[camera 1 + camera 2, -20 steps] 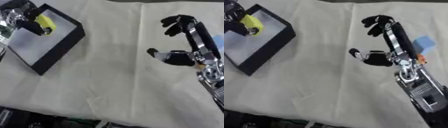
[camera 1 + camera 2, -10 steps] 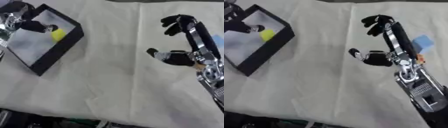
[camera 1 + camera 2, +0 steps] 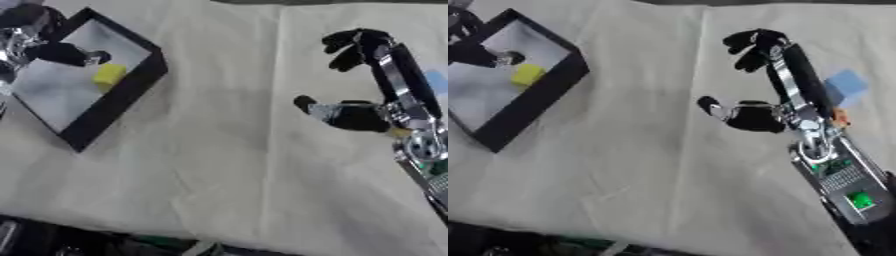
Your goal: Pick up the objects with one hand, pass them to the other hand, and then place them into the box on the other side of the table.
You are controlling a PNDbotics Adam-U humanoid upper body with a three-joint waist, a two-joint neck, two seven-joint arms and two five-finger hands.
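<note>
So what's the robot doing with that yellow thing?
The yellow block is lying inside the black box on the robot's left side of the table. The left hand is right above the box beside it, no longer holding it. The right hand hangs open over the cloth, holding nothing. A blue block waits beside the right arm.

Showing one black-walled square box with a pale floor, lying at the left of the cloth-covered surface. Holding one small yellow block inside. Showing one light blue block at the right. Showing two robot hands.
</note>
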